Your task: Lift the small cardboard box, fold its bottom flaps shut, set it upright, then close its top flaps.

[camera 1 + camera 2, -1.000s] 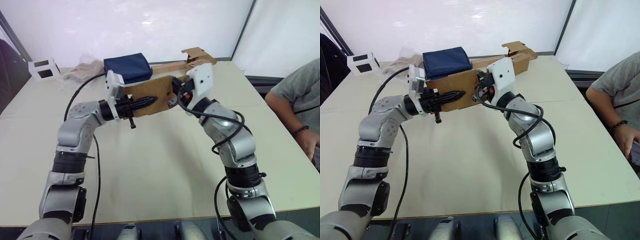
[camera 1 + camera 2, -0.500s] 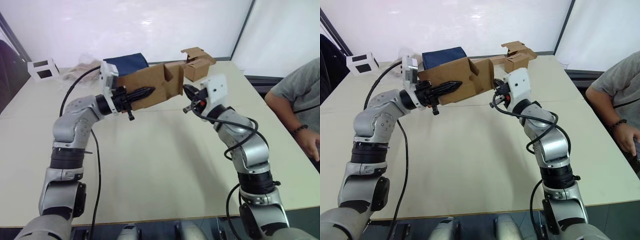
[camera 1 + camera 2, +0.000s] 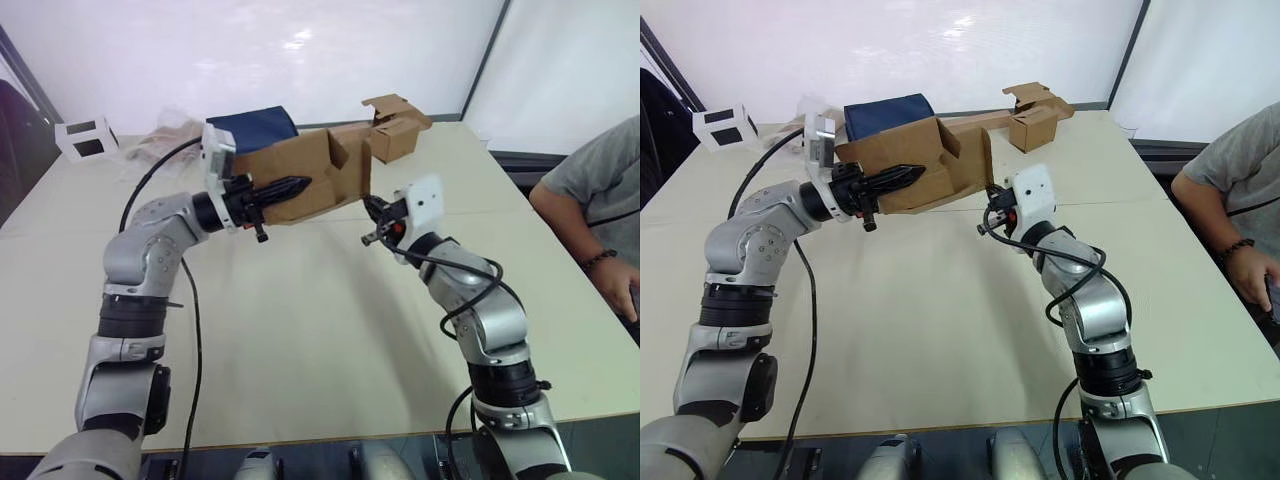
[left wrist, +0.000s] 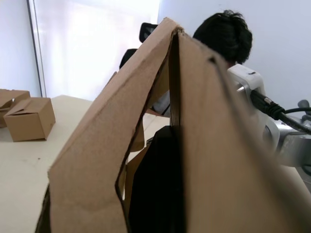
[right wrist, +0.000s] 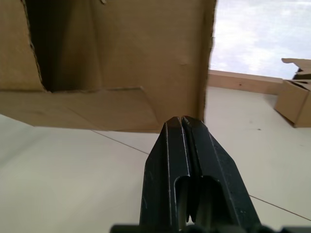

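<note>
The small plain brown cardboard box (image 3: 300, 180) hung above the table, flaps splayed, clamped by the left gripper (image 3: 290, 186); the right gripper (image 5: 187, 145), fingers together, sat at its 4 o'clock.

- The small cardboard box (image 3: 300, 175): plain brown, unprinted.
- Both grippers' fingers (image 5: 187, 160): black.
- Folded cloth (image 3: 255, 130) at the table's far edge: navy blue.
- The table (image 3: 320, 340): pale cream.
- The person's sleeve (image 3: 590, 170): grey.

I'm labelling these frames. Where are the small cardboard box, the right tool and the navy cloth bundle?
small cardboard box (image 3: 898, 158): right eye view, on its brown side wall.
right tool (image 5: 184, 127): right wrist view, at the shut fingertips.
navy cloth bundle (image 3: 880, 110): right eye view, on its top surface.
</note>
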